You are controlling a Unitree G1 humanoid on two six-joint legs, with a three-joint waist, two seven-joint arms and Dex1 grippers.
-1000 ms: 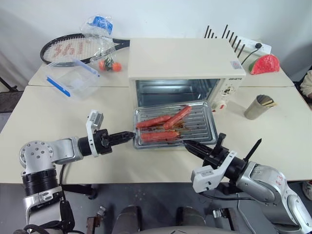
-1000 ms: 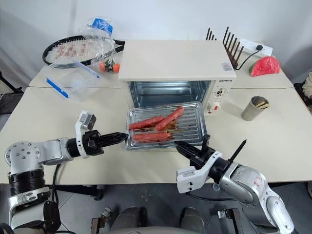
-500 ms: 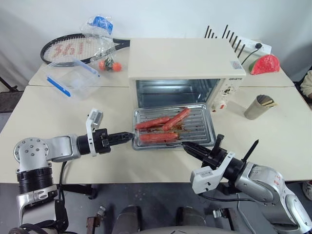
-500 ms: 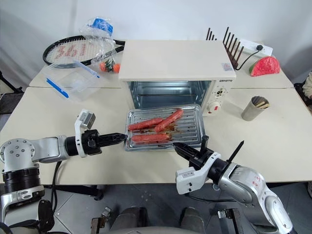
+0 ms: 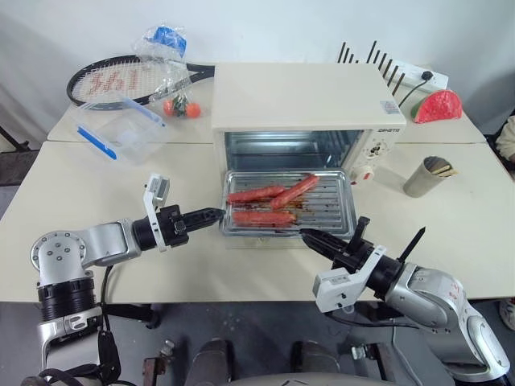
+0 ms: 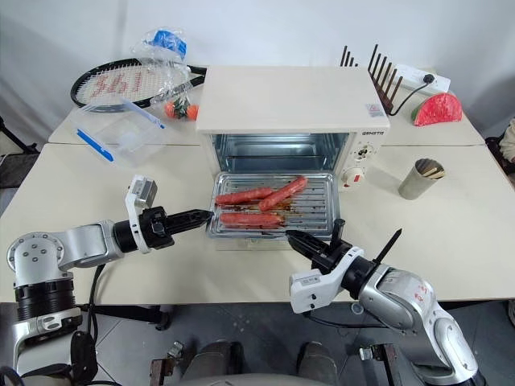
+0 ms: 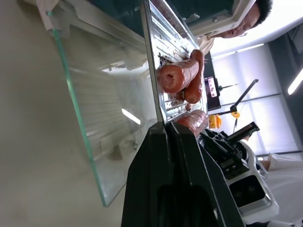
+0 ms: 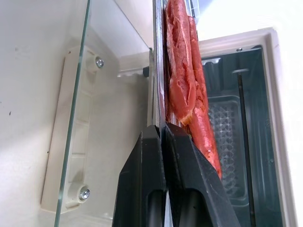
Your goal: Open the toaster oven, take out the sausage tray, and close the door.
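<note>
With both jaws pinched shut on sausage tray point(image 5: 288, 205) rim, left gripper point(image 5: 217, 215) at left edge, right gripper point(image 5: 308, 235) at front: thin, stiff, slippery metal; sausages may roll, keep level.

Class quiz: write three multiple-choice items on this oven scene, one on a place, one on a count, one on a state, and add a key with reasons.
1. Where is the sausage tray?
A. deep inside the toaster oven
B. above the lowered door
C. beside the racket

2. How many sausages lie on it?
A. two
B. three
C. five

3. How are the left gripper and right gripper?
A. both wide open
B. one open
C. both shut on the tray's edges

Key: B, glass shows beneath the tray; B, three red-orange sausages; C, each wrist view shows fingers pinching the rim.
</note>
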